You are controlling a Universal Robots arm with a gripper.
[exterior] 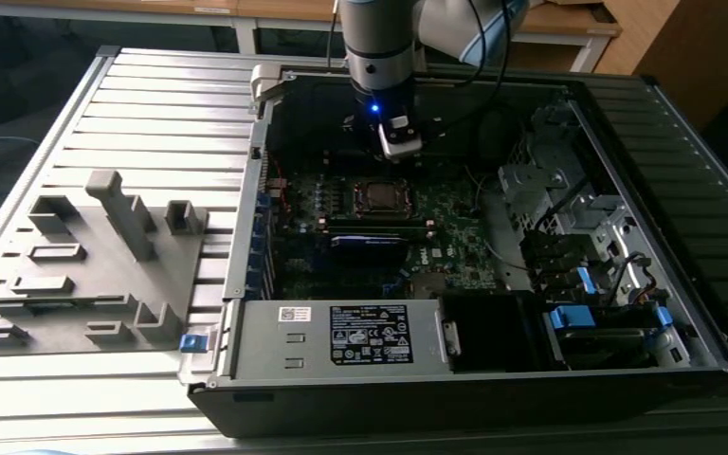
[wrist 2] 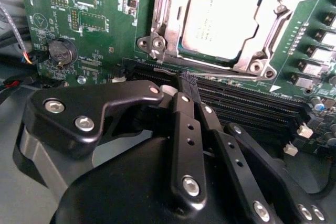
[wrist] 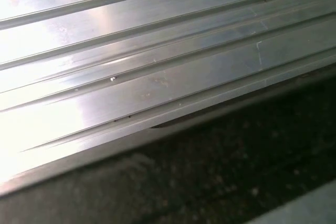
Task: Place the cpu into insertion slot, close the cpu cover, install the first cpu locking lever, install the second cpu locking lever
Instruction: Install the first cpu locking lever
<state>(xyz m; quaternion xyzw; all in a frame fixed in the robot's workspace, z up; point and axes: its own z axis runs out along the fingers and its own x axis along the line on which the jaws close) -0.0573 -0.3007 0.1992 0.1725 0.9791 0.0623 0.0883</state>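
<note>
My gripper (wrist 2: 190, 83) is clenched and empty: the two black fingers (wrist 2: 185, 109) meet at their tips with no part between them. I hold it this way so the closed tips form one narrow point, suited to pressing on small socket hardware rather than grasping it.

The cpu (wrist 2: 220, 20) lies just beyond my fingertips, seated flat in its socket on the green motherboard (wrist 2: 100, 19). The cpu cover (wrist 2: 167, 22) is down around it, its window framing the silver-grey top, so the chip is already held in place by the frame.

The memory slots (wrist 2: 247, 95) run directly under my fingertips, between them and the socket.

In the exterior view, my gripper (exterior: 396, 142) hangs inside the open computer case (exterior: 465, 379), above the board and just behind the socket (exterior: 381, 196).

In the first wrist view, the ribbed aluminium table (wrist: 157, 72) is visible.
</note>
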